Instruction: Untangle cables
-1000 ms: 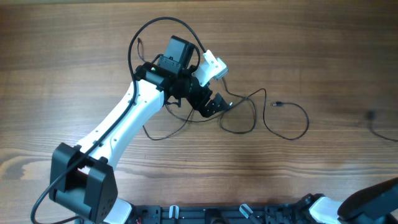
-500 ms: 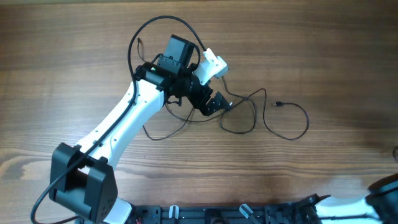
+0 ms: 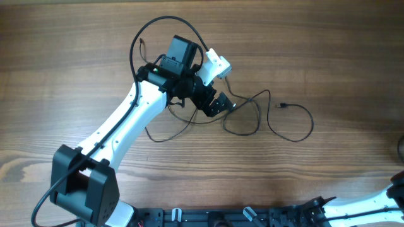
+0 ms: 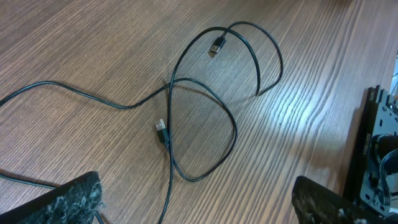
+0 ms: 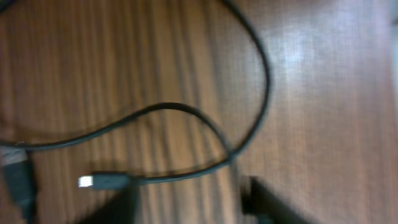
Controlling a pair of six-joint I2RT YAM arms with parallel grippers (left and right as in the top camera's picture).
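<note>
The left gripper (image 3: 216, 104) hovers wide open and empty above the looped cables (image 4: 169, 87) lying mid-surface (image 3: 328, 57), so picking a strand seems the step in hand, calling for closing near the crossing; the blurred right gripper is partly open, though whether it is still moving I cannot tell.

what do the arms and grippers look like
The left arm has white links, black joints and a black base; a thick black cable loops over its wrist beside a white module. Its fingers are black and rough-textured. The right arm shows mostly a white link.
</note>
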